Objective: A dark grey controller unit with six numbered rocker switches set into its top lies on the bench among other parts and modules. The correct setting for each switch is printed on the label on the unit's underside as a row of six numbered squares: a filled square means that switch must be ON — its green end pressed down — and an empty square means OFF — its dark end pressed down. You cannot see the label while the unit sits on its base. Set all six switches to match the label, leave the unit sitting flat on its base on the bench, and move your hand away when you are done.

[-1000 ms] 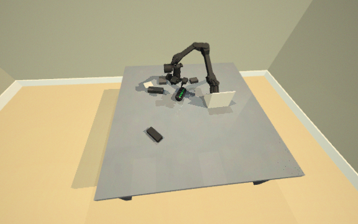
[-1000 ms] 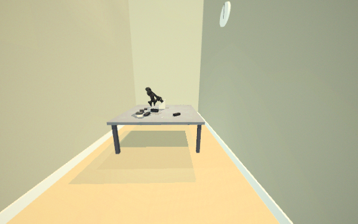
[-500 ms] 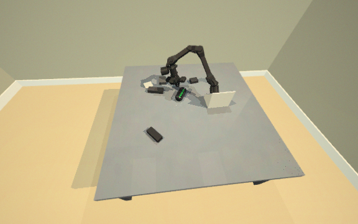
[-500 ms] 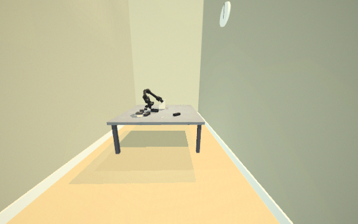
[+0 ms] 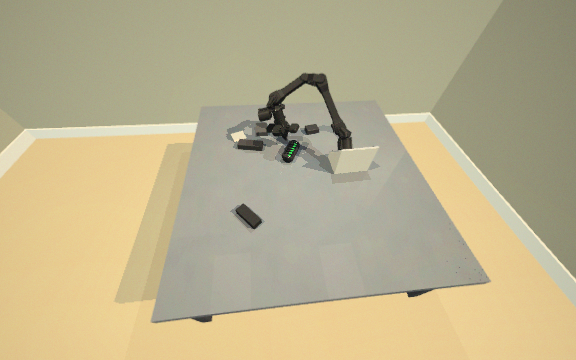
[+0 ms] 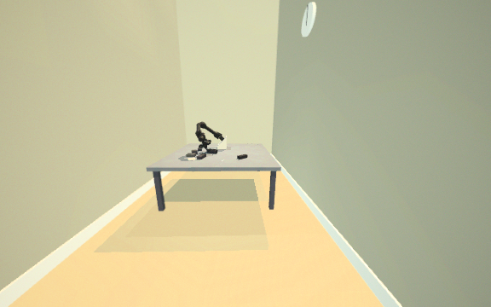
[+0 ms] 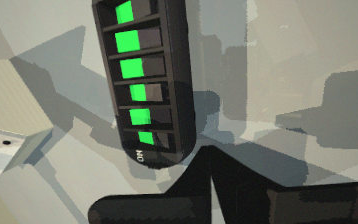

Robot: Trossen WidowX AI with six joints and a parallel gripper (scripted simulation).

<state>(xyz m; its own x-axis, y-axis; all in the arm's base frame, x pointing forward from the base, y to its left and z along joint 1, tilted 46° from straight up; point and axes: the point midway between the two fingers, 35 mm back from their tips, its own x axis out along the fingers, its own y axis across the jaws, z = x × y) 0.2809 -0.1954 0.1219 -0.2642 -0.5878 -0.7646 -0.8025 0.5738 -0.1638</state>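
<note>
The dark grey controller unit (image 5: 291,151) (image 6: 212,151) (image 7: 181,100) lies on its base with its switches facing up. In the wrist view six rockers show in a column, each with a green end on the left and a dark end on the right; the unit's top end is cut off by the frame. The letters ON show at its lower end. Which ends are pressed down is hard to tell. The underside label is hidden. My gripper (image 5: 286,137) (image 7: 207,151) is shut and empty, its tips just beyond the unit's lower right end in the wrist view.
A pale upright panel (image 5: 355,161) (image 6: 222,143) (image 7: 10,100) stands beside the arm's base. A dark block (image 5: 250,145) and a cream piece (image 5: 238,136) lie left of the unit. Another small block (image 5: 311,129) lies behind it; a dark module (image 5: 248,216) (image 6: 242,157) lies farther forward.
</note>
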